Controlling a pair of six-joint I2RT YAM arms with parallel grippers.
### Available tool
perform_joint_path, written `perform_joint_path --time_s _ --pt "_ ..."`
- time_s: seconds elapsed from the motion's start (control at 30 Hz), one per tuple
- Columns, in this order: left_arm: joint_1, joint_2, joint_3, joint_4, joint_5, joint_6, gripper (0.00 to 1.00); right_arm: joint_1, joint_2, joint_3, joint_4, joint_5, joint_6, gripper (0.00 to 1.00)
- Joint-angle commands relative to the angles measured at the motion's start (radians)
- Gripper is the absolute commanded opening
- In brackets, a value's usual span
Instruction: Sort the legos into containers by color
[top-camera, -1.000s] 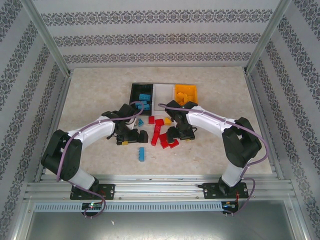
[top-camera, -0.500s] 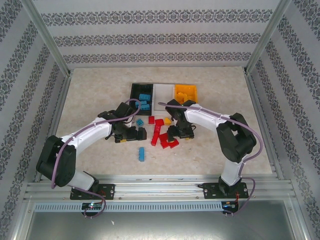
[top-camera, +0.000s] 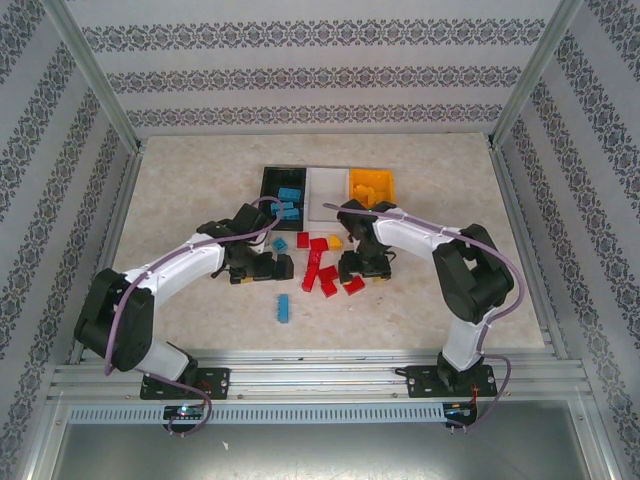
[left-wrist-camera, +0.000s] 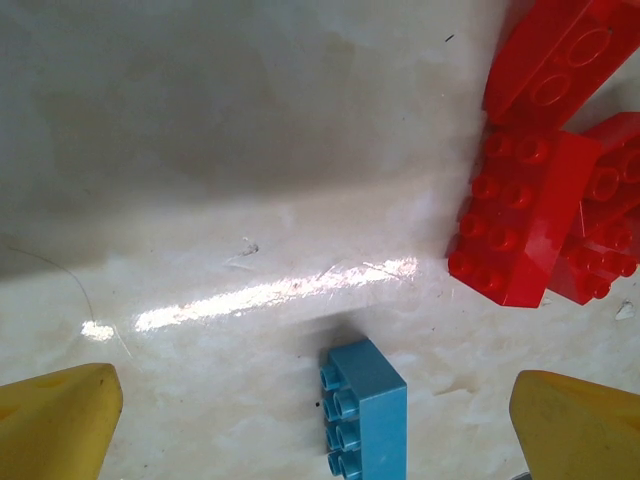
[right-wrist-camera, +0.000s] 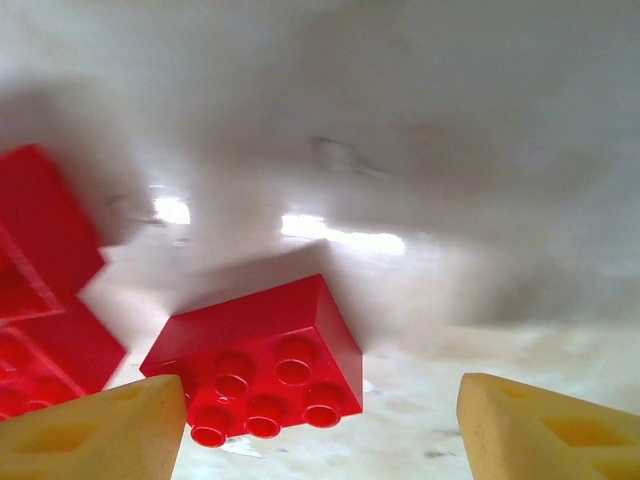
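Jaws on the left arm hang spread wide above the surface (top-camera: 180, 190), the yellow fingertips (left-wrist-camera: 55, 420) on either side of a blue brick (left-wrist-camera: 365, 412) that lies on its side, studs facing sideways, touching neither. Jaws on the right arm are also spread, straddling a red brick (right-wrist-camera: 262, 365). One pad (right-wrist-camera: 85, 435) sits at or just against its corner and the other is well apart, so nothing is pinched yet.

The red brick lies just right of a red pile (top-camera: 320, 275) mid-surface, between the two arms. A few loose bricks lie just beyond the pile, toward the bins. Three bins stand in a row at the far side. The black bin (top-camera: 268, 190) on the left holds blue bricks, the white bin (top-camera: 326, 190) is in the middle, and the orange bin (top-camera: 386, 180) on the right holds yellow ones.

The bricks look light, stiff and smooth-walled. They should be easy to lift, but apt to skate or twist if one pad lands first. The best hold is probably across two flat, opposite side walls, below the studs. The red brick lies skewed to the pads, so the jaws would likely need squaring to it before they grip.
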Motion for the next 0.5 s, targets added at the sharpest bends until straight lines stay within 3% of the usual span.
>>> perform_joint_path --time_s 0.0,0.13,0.47 --pt "-0.007 0.028 0.042 -0.023 0.002 0.048 1.0 -0.021 -0.049 -0.027 -0.025 0.057 0.03 0.72" --pt "-0.007 0.052 0.058 -0.021 0.013 0.063 1.0 0.01 -0.075 0.007 -0.013 0.001 0.025 0.73" --pt "-0.007 0.049 0.055 -0.02 0.015 0.07 1.0 0.028 0.014 0.036 -0.02 -0.004 0.018 0.78"
